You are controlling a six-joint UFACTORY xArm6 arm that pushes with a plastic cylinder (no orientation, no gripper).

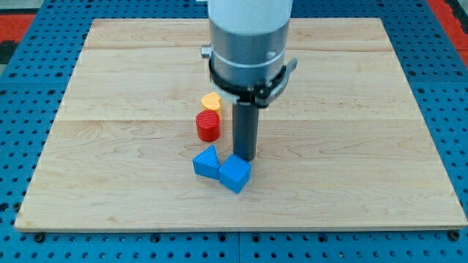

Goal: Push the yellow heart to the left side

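My tip (246, 158), yellow heart (211, 101) up-left, apart

The desk (351, 88) carries four blocks: one yellow heart (210, 101), one red cylinder (208, 126), one blue triangle (207, 162), and one blue cube (235, 174).

You see a pale, smooth-grained wooden board (110, 146) on blue perforated plastic-looking base (22, 241). Matt plastic-looking blocks: yellow heart (210, 101), red cylinder (208, 126), two blue blocks (206, 161) (235, 174). Dark matt rod, my tip (245, 158).
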